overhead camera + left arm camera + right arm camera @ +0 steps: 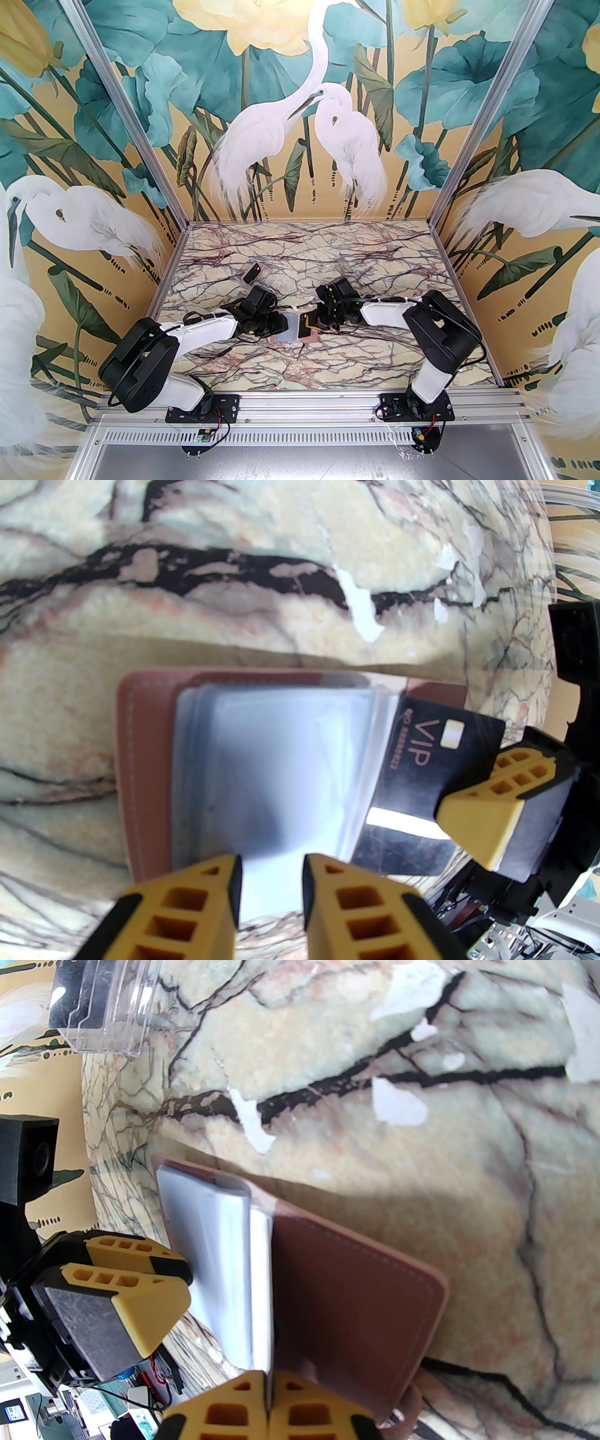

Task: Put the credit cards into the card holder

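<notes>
The pink-brown card holder (pixel 140 770) lies open on the marble table, its pale clear sleeves (pixel 272 761) fanned upward. My right gripper (pixel 468 784) is shut on a black credit card (pixel 422 770) with gold "VIP" lettering. The card's left end sits at the sleeves' right edge, overlapped by clear plastic. In the right wrist view the shut fingers (pixel 243 1410) hold the card edge-on against the sleeves (pixel 220 1264) and the leather cover (pixel 351 1288). My left gripper (pixel 272 869) hovers at the sleeves' near edge, fingers slightly apart with pale plastic showing in the gap.
A small clear plastic box (pixel 103 1007) holding dark cards stands farther back on the table (pixel 253 274). Both grippers meet over the card holder (pixel 295 333) in the table's near middle. Painted walls close in three sides.
</notes>
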Robot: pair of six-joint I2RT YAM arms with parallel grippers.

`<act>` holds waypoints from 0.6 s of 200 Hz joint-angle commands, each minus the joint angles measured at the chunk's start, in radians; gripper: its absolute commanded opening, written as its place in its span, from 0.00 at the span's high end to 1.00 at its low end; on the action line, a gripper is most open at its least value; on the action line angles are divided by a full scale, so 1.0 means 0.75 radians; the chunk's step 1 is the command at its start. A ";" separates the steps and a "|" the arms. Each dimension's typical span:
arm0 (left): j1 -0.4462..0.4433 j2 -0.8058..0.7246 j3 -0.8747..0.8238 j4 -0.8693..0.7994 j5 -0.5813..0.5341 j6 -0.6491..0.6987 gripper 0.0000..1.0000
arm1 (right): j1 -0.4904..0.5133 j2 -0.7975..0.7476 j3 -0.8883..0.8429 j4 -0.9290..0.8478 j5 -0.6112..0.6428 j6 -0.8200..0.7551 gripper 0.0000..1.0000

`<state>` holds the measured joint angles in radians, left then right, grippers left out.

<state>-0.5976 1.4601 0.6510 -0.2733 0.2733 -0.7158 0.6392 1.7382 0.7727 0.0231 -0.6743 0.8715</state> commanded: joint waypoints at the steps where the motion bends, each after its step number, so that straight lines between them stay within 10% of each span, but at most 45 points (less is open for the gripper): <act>1: -0.001 -0.006 0.031 -0.119 -0.077 0.043 0.70 | -0.001 0.027 -0.018 0.018 -0.005 0.012 1.00; 120: 0.013 -0.017 0.052 -0.139 -0.134 0.077 0.68 | -0.001 0.041 -0.026 0.015 -0.009 0.004 1.00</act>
<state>-0.5957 1.4567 0.6842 -0.3508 0.2142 -0.6754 0.6392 1.7485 0.7708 0.0322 -0.6819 0.8719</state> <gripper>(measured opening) 0.321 0.064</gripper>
